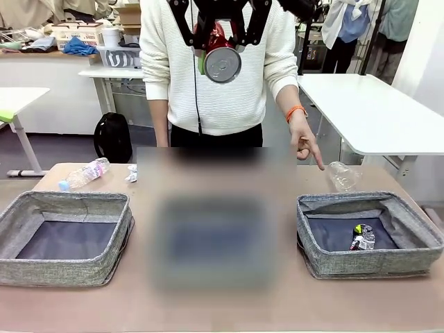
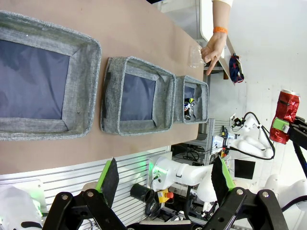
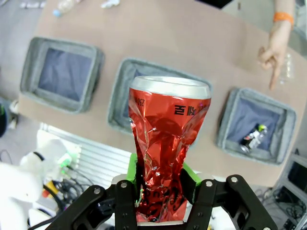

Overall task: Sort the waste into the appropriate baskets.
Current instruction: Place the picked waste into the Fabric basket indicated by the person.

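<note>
Three baskets sat in a row along the near edge of the table [image 1: 388, 305]: left basket [image 1: 62, 267], middle basket [image 2: 111, 96], right basket [image 1: 368, 267]. The right gripper [image 1: 220, 45] was way up above the middle of the table, fingers clamped on the crumpled red can [image 1: 222, 64], with the can's end sticking out past the fingertips. From the wrist camera the can hung roughly over the middle basket. The left gripper [image 2: 165, 178] was up high too, fingers spread wide with nothing between them.

Only thing sorted, as far as I could see, was the silver-black can [image 1: 361, 237] lying on the floor of the right basket. The other two looked bare inside. A crushed clear bottle [image 1: 343, 175] lay just past the far edge of the right basket, and the person's hand [image 1: 304, 142] pointed a finger down right beside it. The other bottle [image 1: 84, 173] and the paper wad [image 1: 132, 173] were at the far left corner of the table, behind the left basket.

My read: this was the carry step for the red can, lifted but not dropped. With one can in the right basket, I'd guess that was the metal bin. So the next move called for swinging toward the right end, getting the can inside that basket's walls, coming down a bit, then opening the fingers. Those walls were soft and low, so a drop from that height could bounce out. Couldn't tell whether the pointing was meant for the bottle or the basket.
</note>
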### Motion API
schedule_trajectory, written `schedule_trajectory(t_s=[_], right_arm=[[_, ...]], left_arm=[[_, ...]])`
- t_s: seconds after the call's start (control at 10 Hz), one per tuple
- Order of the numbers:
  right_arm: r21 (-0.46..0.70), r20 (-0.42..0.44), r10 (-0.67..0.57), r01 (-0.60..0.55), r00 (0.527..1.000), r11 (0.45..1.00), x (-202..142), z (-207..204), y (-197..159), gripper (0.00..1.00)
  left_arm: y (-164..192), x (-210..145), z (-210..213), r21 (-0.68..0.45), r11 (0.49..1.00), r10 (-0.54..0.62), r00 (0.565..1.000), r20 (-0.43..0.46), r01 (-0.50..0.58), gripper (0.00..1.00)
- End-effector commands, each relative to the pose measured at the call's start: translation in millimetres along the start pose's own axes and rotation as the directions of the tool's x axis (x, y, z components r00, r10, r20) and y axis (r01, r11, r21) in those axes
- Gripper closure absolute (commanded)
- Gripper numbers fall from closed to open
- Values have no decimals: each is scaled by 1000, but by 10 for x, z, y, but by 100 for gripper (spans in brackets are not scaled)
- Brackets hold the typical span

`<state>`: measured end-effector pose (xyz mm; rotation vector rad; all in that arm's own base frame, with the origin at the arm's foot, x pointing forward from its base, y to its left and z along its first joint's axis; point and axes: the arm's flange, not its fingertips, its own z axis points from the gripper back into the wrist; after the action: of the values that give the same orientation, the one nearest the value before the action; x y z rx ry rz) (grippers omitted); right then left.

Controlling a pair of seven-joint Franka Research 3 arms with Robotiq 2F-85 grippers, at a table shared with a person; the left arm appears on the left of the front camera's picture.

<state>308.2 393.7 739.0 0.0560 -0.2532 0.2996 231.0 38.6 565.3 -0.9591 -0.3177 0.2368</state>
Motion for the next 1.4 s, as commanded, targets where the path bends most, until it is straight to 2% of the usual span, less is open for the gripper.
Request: schedule_trajectory(t_s=[0.0, 0.5, 0.6, 0.7, 0.8, 1.0, 1.1, 1.2, 1.3], right_arm=[[11, 7, 5, -5, 1000, 1000, -4, 36, -13, 66], [0, 0, 0, 0, 1000, 1000, 0, 0, 0, 66], [16, -45, 61, -60, 997, 998, -72, -266, -311, 66], [14, -101, 34, -33, 994, 999, -209, -593, -706, 66], [-26, -167, -54, 50, 985, 998, -417, -953, -1139, 66], [75, -253, -207, 232, 945, 970, -841, -1590, -1973, 66], [177, -270, -220, 273, 937, 946, -974, -1779, -2271, 66], [224, -257, -231, 290, 939, 930, -1073, -1974, -2555, 66], [223, -267, -264, 326, 927, 919, -1143, -2230, -2847, 66]], left_arm=[[0, 10, -1, -19, 1000, -17, 1000, 1, 17, 0], [0, 10, -1, -19, 1000, -17, 1000, 1, 17, 0], [0, 10, -1, -19, 1000, -17, 1000, 1, 17, 0], [0, 10, -1, -19, 1000, -17, 1000, 1, 17, 0], [0, 10, -1, -19, 1000, -17, 1000, 1, 17, 0], [0, 10, -1, -19, 1000, -17, 1000, 1, 17, 0], [0, 10, -1, -19, 1000, -17, 1000, 1, 17, 0], [0, 10, -1, -19, 1000, -17, 1000, 1, 17, 0], [0, 10, -1, -19, 1000, -17, 1000, 1, 17, 0]])
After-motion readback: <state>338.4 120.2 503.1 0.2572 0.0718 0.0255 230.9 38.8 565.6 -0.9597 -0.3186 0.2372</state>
